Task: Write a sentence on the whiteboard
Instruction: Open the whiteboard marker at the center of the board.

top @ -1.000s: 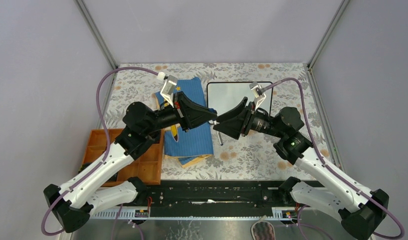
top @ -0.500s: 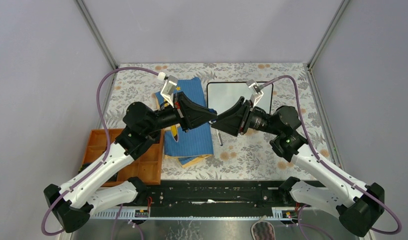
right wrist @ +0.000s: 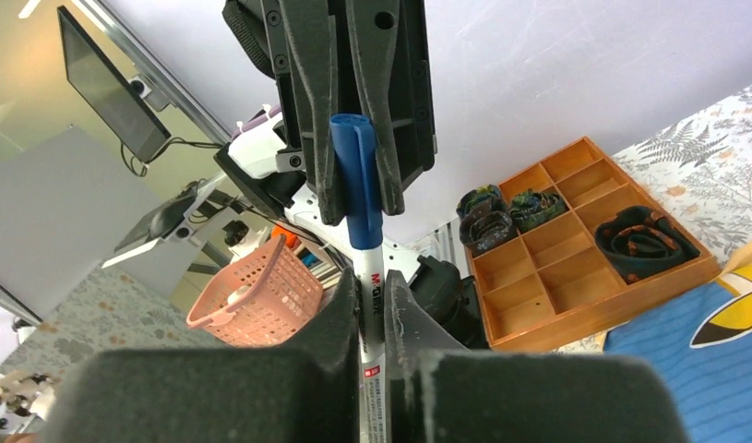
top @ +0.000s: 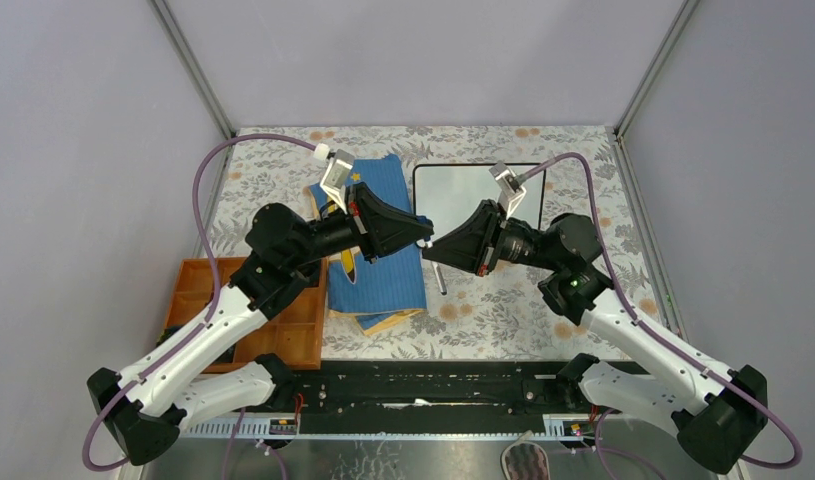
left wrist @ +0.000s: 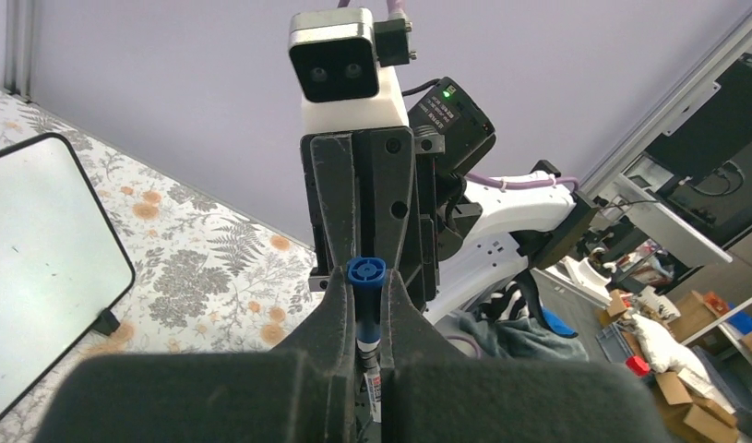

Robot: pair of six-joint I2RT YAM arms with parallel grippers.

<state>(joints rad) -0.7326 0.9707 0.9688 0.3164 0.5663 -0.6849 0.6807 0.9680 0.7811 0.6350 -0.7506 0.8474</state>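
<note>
The whiteboard (top: 453,190) lies at the back middle of the table, also seen in the left wrist view (left wrist: 49,240). Its face is blank; the sentence is not in view. A marker with a blue cap (left wrist: 366,272) and a white barrel (right wrist: 370,305) is held in the air between both arms, in front of the board. My left gripper (top: 424,237) (left wrist: 366,277) is shut on the blue cap. Facing it tip to tip, my right gripper (top: 430,248) (right wrist: 370,286) is shut on the white barrel.
A blue cartoon-print cloth (top: 378,240) lies left of the board, under my left arm. An orange compartment tray (top: 283,320) (right wrist: 584,249) with dark rolled items sits at the front left. The table has a floral cover (top: 503,310). A pink basket (right wrist: 252,295) stands off the table.
My right gripper has moved a little to the left and closed from wide open onto the marker's barrel. The left gripper has stayed shut on the cap, in place.
</note>
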